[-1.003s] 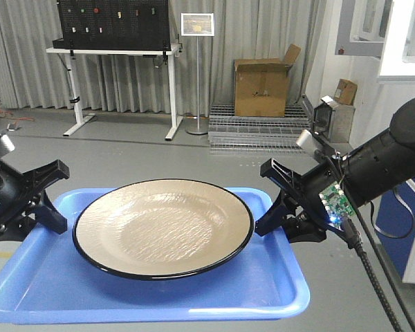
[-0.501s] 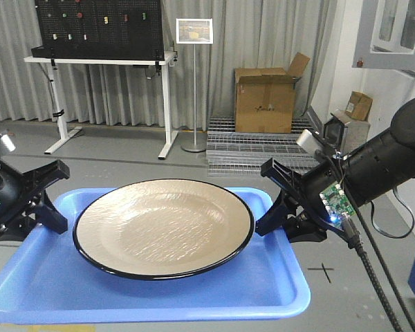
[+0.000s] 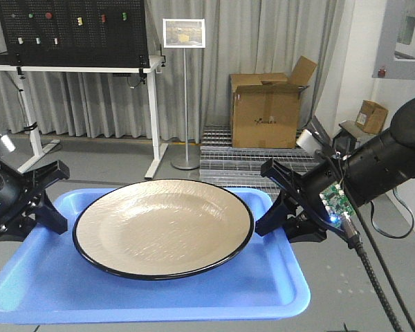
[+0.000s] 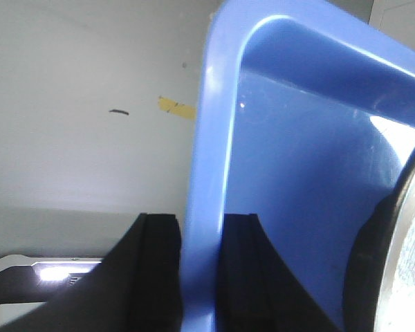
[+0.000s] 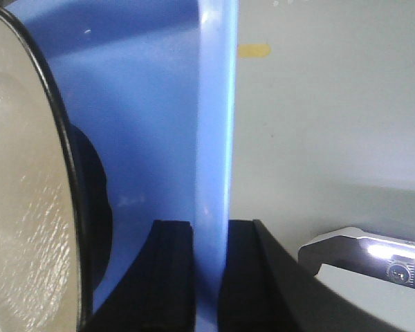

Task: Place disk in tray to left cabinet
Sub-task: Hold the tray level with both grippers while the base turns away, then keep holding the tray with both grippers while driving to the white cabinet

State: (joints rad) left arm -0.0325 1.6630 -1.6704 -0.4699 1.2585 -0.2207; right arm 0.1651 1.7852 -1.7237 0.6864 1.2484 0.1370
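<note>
Pegboard [image 3: 72, 31] slid toward left, disk [image 3: 163, 225] centred on tray [image 3: 159, 301], lower middle, left end effector [image 3: 55, 197] and right end effector [image 3: 265, 197] each pinching tray rim

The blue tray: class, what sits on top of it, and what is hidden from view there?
The disk lies on the tray, covering most of its floor; anything beneath the disk is hidden. The left gripper and right gripper clamp its side rims.
</note>
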